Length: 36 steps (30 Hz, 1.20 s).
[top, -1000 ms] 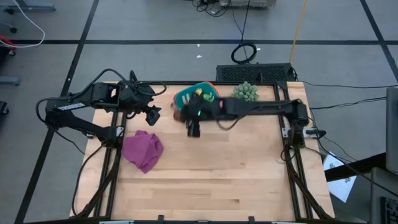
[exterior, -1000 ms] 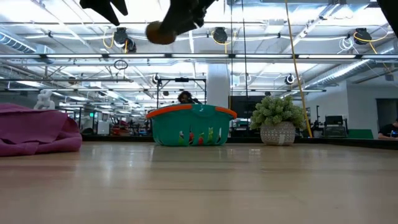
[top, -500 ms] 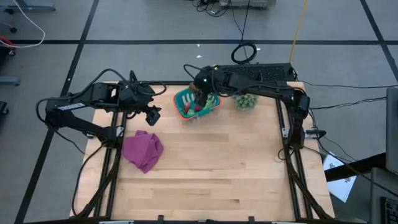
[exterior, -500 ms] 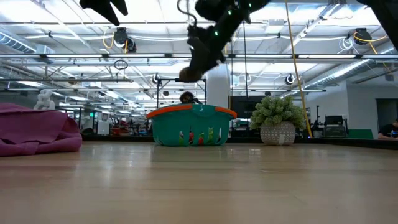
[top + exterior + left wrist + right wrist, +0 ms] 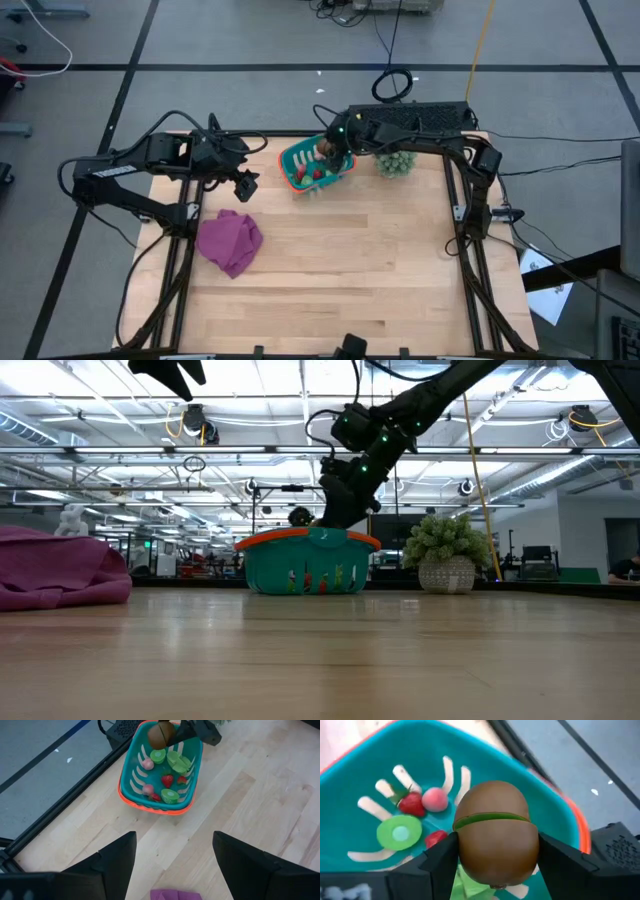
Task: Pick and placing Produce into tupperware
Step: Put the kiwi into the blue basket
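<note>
Right wrist view: right gripper (image 5: pixel 496 865) is pinching a brown oval toy kiwi (image 5: pixel 496 832), seemingly light, rigid and smooth, across its midsection above the teal slotted plastic basket (image 5: pixel 365 780); high view: left gripper (image 5: pixel 172 865), fingers part open, is waiting nearby.

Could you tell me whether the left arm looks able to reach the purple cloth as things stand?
Probably yes: the left gripper hangs part open, high up and to one side of the cloth, with only bare table between them.

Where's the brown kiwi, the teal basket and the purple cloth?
kiwi (image 5: pixel 496 832): right wrist view, middle of its brown skin.
basket (image 5: pixel 131 772): left wrist view, bare teal wall.
cloth (image 5: pixel 228 241): high view, its middle.
</note>
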### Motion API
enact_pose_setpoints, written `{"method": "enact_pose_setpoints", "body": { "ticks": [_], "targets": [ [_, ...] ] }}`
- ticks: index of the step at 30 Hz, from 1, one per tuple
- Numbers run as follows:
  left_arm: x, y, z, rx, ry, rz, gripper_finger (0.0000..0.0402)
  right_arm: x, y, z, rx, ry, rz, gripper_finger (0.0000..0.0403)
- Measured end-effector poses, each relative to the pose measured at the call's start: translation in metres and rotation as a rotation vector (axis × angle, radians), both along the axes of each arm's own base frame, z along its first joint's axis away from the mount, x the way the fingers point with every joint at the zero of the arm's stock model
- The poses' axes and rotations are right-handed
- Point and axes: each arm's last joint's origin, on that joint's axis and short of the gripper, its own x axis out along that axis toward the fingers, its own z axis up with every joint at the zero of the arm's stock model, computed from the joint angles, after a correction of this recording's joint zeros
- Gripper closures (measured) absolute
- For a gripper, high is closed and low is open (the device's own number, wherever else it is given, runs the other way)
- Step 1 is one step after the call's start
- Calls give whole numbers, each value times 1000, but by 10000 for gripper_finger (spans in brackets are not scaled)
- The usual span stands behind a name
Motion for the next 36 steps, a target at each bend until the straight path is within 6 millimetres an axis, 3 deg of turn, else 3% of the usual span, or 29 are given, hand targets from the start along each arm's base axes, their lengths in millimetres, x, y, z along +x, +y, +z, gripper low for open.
{"method": "enact_pose_setpoints", "body": {
  "ticks": [17, 36],
  "targets": [
    [2, 0, 1, 0, -25, 3, 133, 2, 9, -8, 120, -30, 86, 171],
    [2, 0, 1, 0, -25, 3, 133, 7, 5, -32, 157, 20, 99, 159]
  ]
}}
